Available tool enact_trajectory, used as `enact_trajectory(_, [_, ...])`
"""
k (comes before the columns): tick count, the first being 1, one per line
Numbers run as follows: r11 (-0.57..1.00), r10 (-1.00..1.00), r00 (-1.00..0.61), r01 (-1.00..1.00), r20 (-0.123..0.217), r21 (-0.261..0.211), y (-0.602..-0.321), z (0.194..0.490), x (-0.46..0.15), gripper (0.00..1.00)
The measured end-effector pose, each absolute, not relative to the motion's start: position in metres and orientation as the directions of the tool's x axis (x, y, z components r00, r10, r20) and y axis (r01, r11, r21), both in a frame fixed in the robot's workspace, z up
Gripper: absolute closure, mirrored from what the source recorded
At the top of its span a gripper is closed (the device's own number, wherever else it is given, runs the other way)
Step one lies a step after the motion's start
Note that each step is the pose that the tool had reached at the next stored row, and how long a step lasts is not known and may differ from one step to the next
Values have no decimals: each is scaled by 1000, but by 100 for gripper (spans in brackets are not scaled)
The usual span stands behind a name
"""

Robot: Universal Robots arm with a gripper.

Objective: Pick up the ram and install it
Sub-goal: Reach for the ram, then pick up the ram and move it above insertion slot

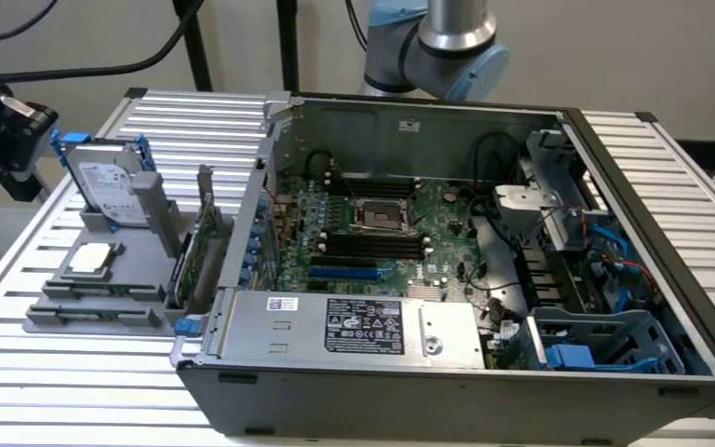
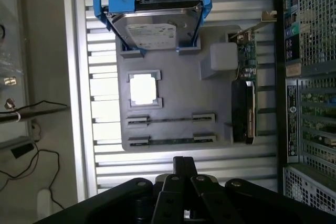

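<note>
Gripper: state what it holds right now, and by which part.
Nothing. The gripper is empty, clear of the gray holder, where the ram and a second stick lie in slots.

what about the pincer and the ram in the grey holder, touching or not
Apart. The wrist view shows bare table slats between the pincer and the grey holder where the ram lies in its slots.

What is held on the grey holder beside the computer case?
A hard drive in a blue frame, a silver processor, an upright green card and two ram sticks on edge. What lies under the drive is hidden.
</note>
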State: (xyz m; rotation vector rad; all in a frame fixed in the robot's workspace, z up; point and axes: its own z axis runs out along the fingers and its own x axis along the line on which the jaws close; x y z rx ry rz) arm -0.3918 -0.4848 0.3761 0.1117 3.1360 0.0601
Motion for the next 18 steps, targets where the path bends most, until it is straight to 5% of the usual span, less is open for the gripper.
enact_trajectory(18, [997, 70, -998, 70, -2, 30, -485, 372, -392, 89])
